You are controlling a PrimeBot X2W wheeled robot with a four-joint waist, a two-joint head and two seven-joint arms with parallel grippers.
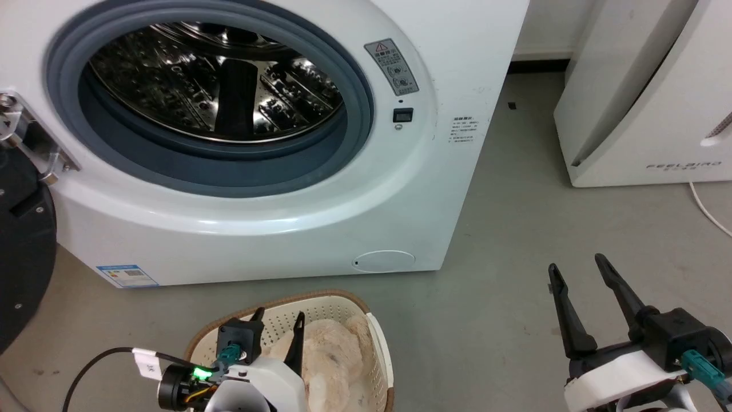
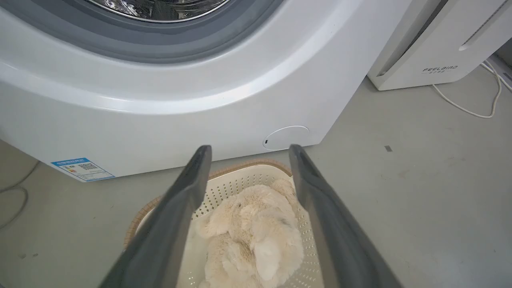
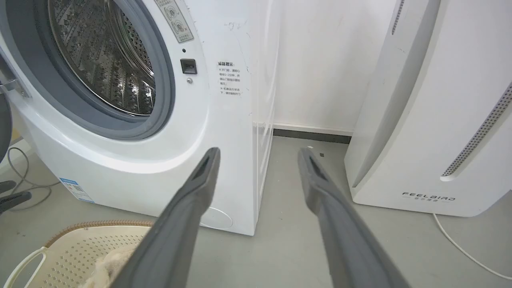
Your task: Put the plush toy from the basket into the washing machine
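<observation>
The cream-beige plush toy point(image 1: 331, 355) lies inside the oval basket point(image 1: 320, 303) on the floor, just in front of the washing machine point(image 1: 274, 229). The porthole is open and the steel drum point(image 1: 217, 80) shows bare. My left gripper point(image 1: 278, 320) hovers over the basket, open, its fingers point(image 2: 188, 196) spread on either side of the plush toy point(image 2: 256, 236) and apart from it. Over bare floor to the right, my right gripper point(image 1: 577, 273) stands open with nothing between its fingers point(image 3: 200, 188).
The washer's dark round door point(image 1: 23, 252) hangs open at the far left. A white FEELBIRD appliance point(image 1: 646, 103) stands at the right, with a white cable point(image 2: 472, 108) trailing on the grey floor point(image 1: 514, 229). Grey cables point(image 3: 24, 188) lie left of the washer.
</observation>
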